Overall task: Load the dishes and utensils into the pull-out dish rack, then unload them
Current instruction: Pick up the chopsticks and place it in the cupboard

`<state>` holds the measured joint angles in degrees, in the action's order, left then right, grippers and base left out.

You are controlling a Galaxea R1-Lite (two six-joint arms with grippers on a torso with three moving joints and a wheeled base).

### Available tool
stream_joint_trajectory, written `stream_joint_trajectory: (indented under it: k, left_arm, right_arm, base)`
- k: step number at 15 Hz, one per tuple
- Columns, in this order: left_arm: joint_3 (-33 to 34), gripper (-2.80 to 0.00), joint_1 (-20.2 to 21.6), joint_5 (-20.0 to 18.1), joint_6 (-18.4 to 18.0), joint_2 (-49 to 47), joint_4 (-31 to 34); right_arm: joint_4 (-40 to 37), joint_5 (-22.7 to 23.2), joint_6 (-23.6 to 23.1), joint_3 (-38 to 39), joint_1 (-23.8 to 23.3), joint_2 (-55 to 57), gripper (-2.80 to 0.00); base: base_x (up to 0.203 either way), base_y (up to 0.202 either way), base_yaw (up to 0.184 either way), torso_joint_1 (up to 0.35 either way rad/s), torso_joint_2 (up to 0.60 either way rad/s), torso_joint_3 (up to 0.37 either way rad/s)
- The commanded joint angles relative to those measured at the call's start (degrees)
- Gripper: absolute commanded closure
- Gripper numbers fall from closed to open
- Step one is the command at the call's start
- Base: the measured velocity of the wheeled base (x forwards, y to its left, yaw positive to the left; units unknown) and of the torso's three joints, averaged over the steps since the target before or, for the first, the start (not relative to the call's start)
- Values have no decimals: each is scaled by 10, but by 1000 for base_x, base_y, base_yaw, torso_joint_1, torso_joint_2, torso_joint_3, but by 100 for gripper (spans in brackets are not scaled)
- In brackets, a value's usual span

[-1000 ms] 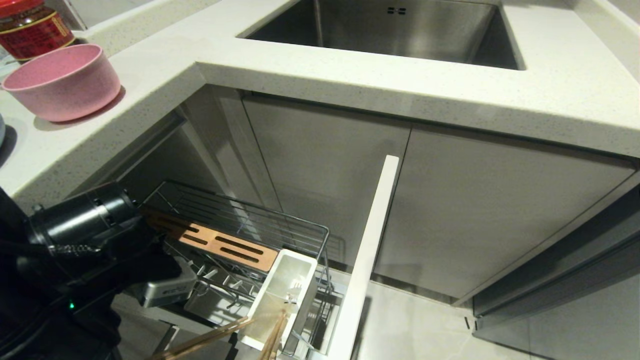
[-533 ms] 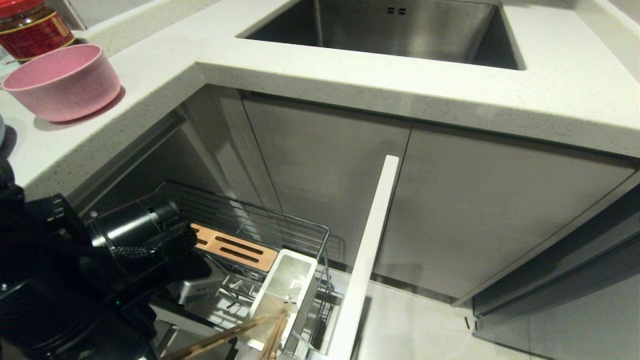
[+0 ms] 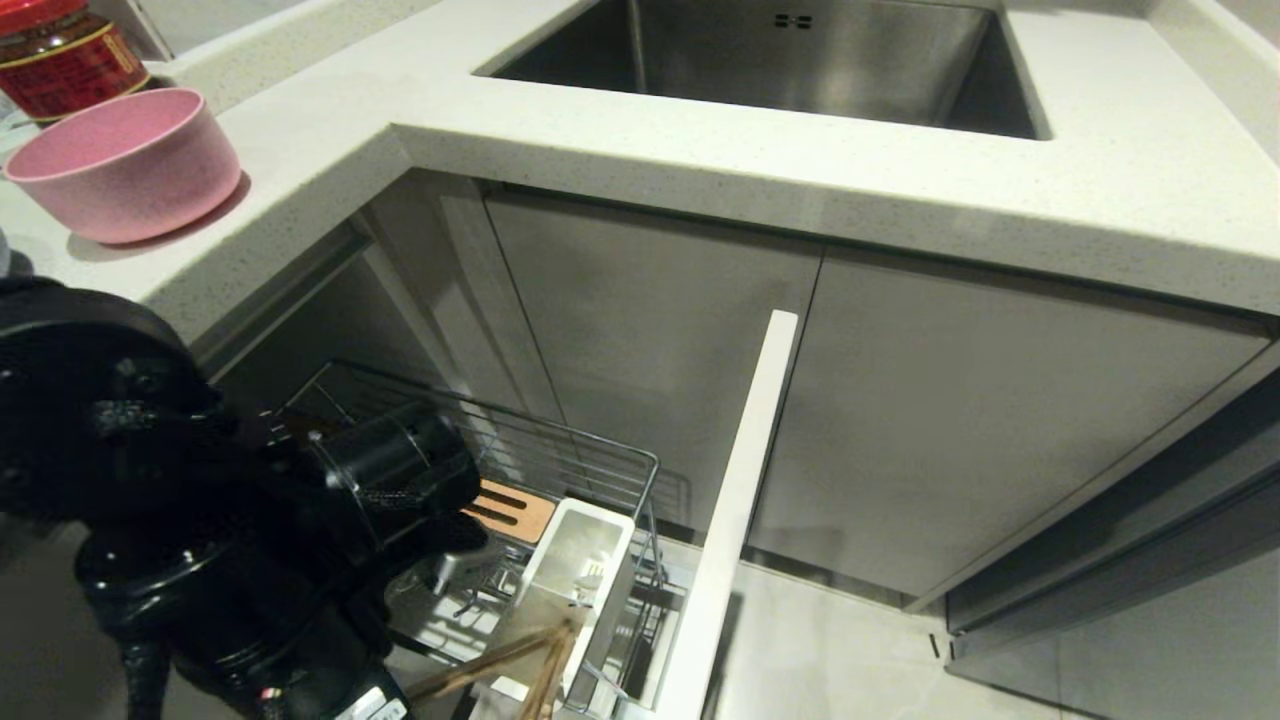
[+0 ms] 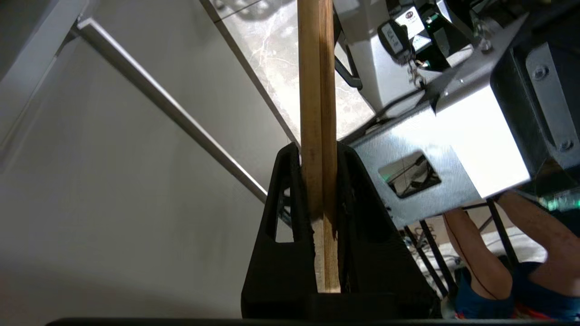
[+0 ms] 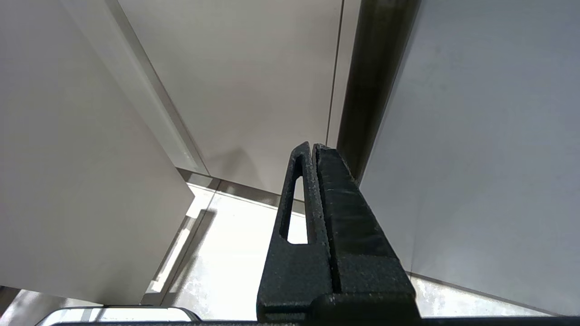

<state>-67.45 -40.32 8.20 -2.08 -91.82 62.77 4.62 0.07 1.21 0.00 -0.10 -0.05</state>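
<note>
Head view: the black left arm fills the lower left, its wrist reaching over the pull-out dish rack, a chrome wire basket drawn out of the cabinet behind a pale flat front panel. The left gripper itself is hidden behind the wrist here. Just below and right of that wrist, the pair of thin light-brown wooden chopsticks slants with its far ends at the mouth of the white rectangular plastic utensil holder. A corner of the slotted wooden strip shows just past the wrist. Well above the arm, on the speckled white countertop, stands the matte pink round bowl, with a red-lidded jar behind it. The steel sink is set in the counter farther right.

Left wrist view: the left gripper is clamped narrowly on the chopsticks; the two sticks lie pressed together between the black fingers and run straight out past the tips. Beside the gripper are a silver metal bracket and a person's bare legs.

Right wrist view: the right gripper has its fingers pressed together with nothing between them, pointing toward pale cabinet doors and a light tiled floor.
</note>
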Motion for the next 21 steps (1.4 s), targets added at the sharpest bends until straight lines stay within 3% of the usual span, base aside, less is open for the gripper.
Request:
stream_joint_trajectory:
  k: [1,8,21]
  left_arm:
    - [-1,0,6,1,0,-37,-5]
    - [-8,0,12,-33,4,-89,-58]
    - [-29,0,15,-41,8,-140,-71]
  right_arm:
    - [0,0,0,15,0,0,0]
    - [0,0,0,15,0,0,0]
    - [0,0,0,15,0,0,0]
  base:
    - [0,0,0,0,0,0]
    - [0,0,0,0,0,0]
    - [0,0,0,0,0,0]
